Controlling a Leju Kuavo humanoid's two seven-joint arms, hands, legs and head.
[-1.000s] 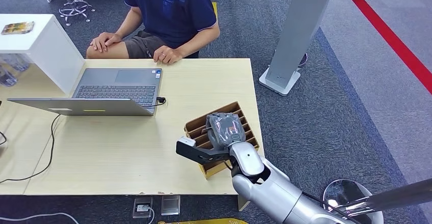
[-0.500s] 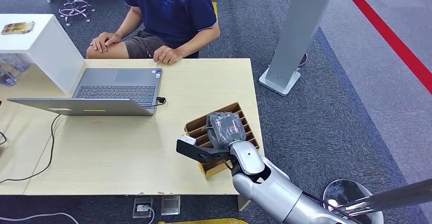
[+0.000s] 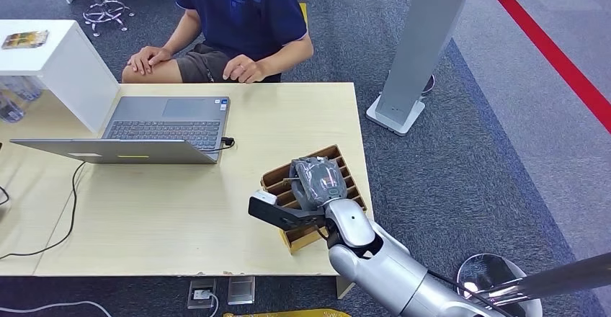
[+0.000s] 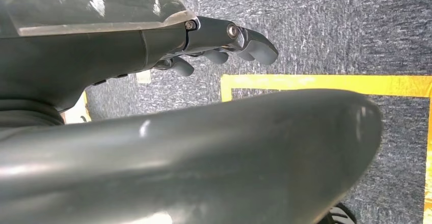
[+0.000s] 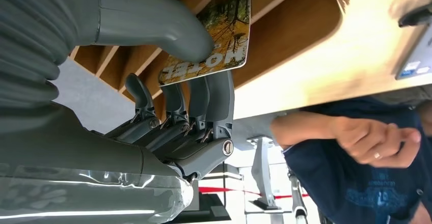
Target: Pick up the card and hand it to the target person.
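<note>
The card (image 5: 224,35), printed with an autumn forest picture, stands in a slot of the wooden slotted holder (image 3: 277,176) near the table's right front edge. My right hand (image 3: 317,181) sits over the holder and pinches the card between the thumb (image 5: 168,23) and the fingers (image 5: 204,102). In the head view the hand hides the card. The person in a navy shirt (image 3: 245,7) sits at the far side of the table, one hand (image 3: 245,68) raised just off the table edge. My left hand (image 4: 168,46) hangs over the carpet, fingers loosely apart and holding nothing.
An open laptop (image 3: 162,122) with a cable (image 3: 72,187) lies on the table's left half. A white shelf (image 3: 58,65) with another card (image 3: 25,39) stands at far left. A grey pillar stand (image 3: 418,43) rises on the carpet to the right.
The person's hand has lifted off the table edge and shifted slightly right. My right hand has stayed in much the same place over the holder.
</note>
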